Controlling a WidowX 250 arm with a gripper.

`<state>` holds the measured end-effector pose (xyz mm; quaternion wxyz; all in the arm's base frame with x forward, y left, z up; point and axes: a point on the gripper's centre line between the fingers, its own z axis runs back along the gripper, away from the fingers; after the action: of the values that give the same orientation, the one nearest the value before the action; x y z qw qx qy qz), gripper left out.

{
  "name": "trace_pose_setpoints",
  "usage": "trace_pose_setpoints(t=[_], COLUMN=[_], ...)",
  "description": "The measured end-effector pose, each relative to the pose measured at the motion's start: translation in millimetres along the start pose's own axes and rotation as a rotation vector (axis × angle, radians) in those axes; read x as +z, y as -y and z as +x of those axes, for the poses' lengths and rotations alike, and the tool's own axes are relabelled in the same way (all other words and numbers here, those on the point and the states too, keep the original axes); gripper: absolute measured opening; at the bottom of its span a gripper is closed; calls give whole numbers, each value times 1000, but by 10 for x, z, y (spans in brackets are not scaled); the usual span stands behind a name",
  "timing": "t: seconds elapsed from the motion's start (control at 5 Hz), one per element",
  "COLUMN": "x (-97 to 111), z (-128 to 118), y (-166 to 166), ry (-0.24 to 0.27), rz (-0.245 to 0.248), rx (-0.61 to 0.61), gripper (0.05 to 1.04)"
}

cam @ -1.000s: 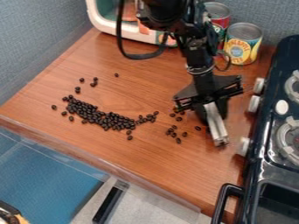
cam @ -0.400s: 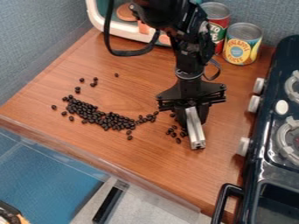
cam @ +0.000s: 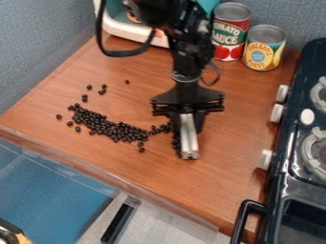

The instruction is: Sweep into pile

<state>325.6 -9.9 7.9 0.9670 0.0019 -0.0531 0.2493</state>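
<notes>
While a metal bar point(cam: 189, 136) is held between the jaws of the gripper point(cam: 187, 116), dark beans point(cam: 108, 127) are spread in a curved band across the wooden counter point(cam: 127, 174), some beside the bar.

Smooth wood tbl. point(cam: 223, 190) w/ sheen, shiny metal bar point(cam: 188, 136), glossy stove point(cam: 299, 187)

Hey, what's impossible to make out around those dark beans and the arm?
All in the camera view:
- Upper end of the silver bar: hidden by the gripper.
- Number of beans in the main pile: small and overlapping.
- Arm's base: beyond the top edge.
- Far side of the stove: cut off by the right edge.
</notes>
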Motion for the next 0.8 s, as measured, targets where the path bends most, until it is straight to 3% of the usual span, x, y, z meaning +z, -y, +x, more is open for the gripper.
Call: trace_pose_setpoints(t=[0.2,0.8], x=[1,8], z=[122,312], y=[-246,-768], ry=[-18,-32], rz=[53,141], rx=[3,10], gripper=[385,385])
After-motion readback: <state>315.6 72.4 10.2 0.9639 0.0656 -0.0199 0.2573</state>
